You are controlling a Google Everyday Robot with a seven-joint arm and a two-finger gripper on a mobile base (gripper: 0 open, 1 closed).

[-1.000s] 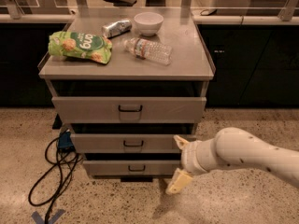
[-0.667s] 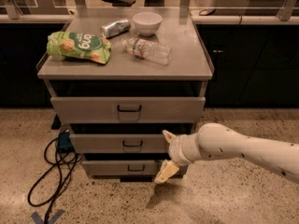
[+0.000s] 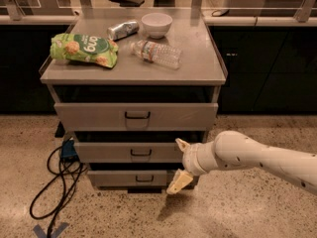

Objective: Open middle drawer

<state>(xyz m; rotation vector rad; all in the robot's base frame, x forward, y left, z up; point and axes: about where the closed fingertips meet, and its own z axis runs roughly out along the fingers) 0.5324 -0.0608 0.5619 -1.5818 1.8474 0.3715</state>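
Note:
The grey metal cabinet (image 3: pixel 133 73) has three drawers stacked. The middle drawer (image 3: pixel 109 151) has a small black wire handle (image 3: pixel 141 153) centred on its front. A dark gap shows above its front. My gripper (image 3: pixel 179 163) is at the end of the white arm (image 3: pixel 247 157) coming from the right. It is open, with one fingertip (image 3: pixel 181 144) at the middle drawer's right part and the other (image 3: pixel 178 182) in front of the bottom drawer (image 3: pixel 114 178). It is right of the handle and holds nothing.
The tall top drawer (image 3: pixel 89 116) is above. On the cabinet top lie a green snack bag (image 3: pixel 84 49), a can (image 3: pixel 123 29), a white bowl (image 3: pixel 156 24) and a plastic bottle (image 3: pixel 156 53). Black cables (image 3: pixel 57 182) lie on the floor at left. Dark counters stand behind.
My gripper and arm have moved left across the drawer fronts, closer to the middle drawer's handle. The drawers have not visibly moved.

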